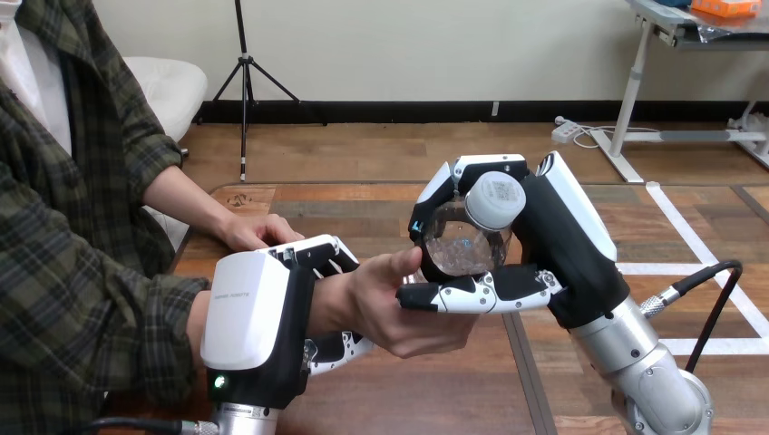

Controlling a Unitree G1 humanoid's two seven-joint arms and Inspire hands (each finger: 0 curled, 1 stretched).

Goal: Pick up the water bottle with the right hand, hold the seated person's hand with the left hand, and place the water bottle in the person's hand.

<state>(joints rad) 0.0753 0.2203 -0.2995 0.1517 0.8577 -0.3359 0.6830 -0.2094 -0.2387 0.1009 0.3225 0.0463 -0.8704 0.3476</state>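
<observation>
My right hand [564, 243] grips the water bottle [461, 246] at 1 o'clock of the person's open hand [399, 315] — my left hand [247, 313] clasps the wrist [328, 304].

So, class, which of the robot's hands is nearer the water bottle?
Right. The right hand is curled round the water bottle; the left hand grips the person's wrist, further toward the view's left.
</observation>
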